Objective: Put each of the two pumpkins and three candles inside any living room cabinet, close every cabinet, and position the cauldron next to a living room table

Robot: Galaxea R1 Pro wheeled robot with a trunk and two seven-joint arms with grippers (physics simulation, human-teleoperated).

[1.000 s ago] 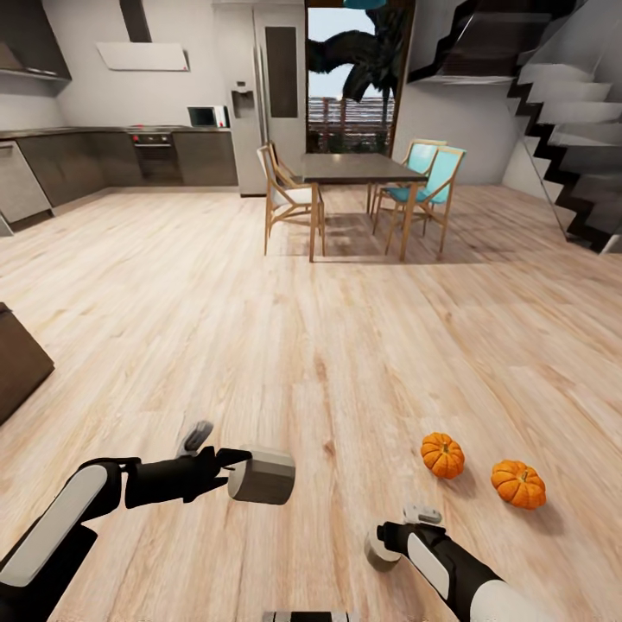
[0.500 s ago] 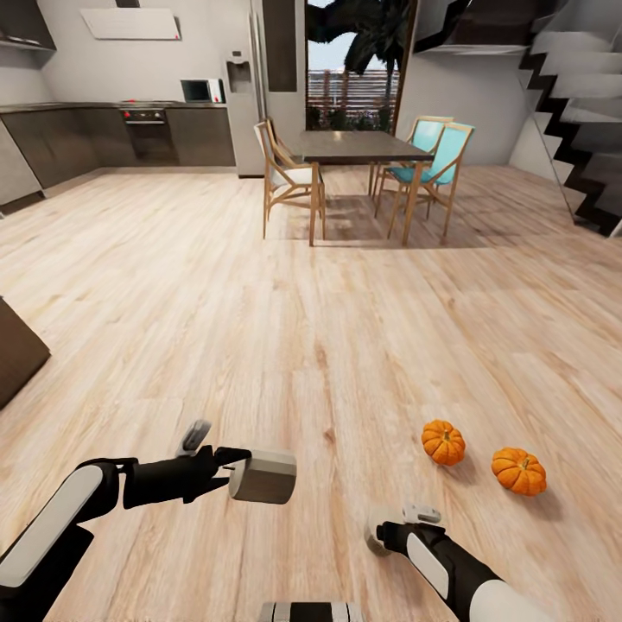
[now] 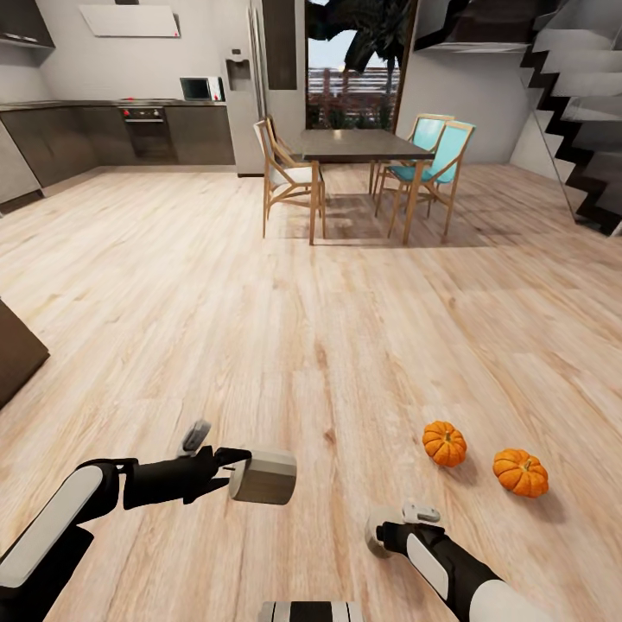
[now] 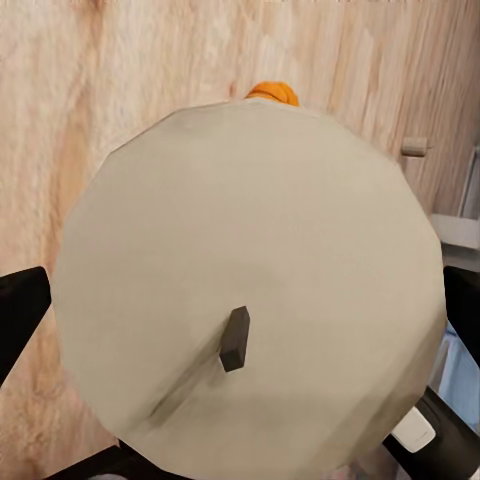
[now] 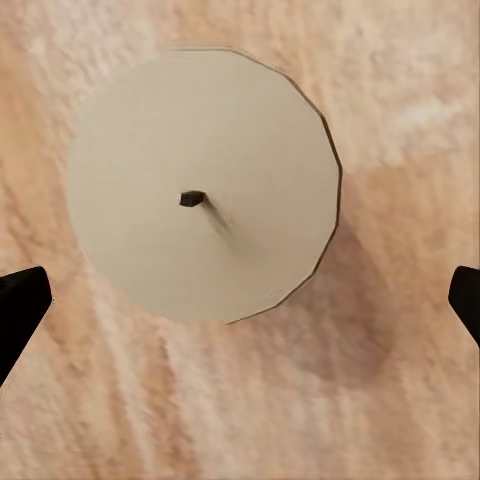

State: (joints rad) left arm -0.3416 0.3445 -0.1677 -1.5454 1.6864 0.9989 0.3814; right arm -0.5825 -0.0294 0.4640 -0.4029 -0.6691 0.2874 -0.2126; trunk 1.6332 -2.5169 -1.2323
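Pumpkins, 2 of them, sit on the pale wood floor [image 3: 259,302] ahead of the robot to its right: the nearer pumpkin [image 3: 444,443] and the farther pumpkin [image 3: 520,472], close together but apart. Beyond them, well away, a dark dining table [image 3: 358,147] stands with a white-cushioned chair [image 3: 285,177] on 1 side and 2 teal chairs [image 3: 432,160] on the other. A dark brown wooden unit's corner [image 3: 15,354] shows at the left edge; whether it is the cabinet I cannot tell.

In the head view the left gripper [image 3: 238,471] holds a thick off-white candle [image 3: 263,475] sideways above the floor, jaws pinching it. Its wrist view looks onto the candle's flat end [image 4: 250,290] with a short dark wick [image 4: 235,338], black fingers [image 4: 20,315] at both sides, and a sliver of orange pumpkin [image 4: 272,92] past the rim.

The right gripper [image 3: 386,537] is low, just above a second candle [image 5: 205,185] standing upright on the floor; its jaws are spread wide, fingertips [image 5: 20,300] apart from the candle.
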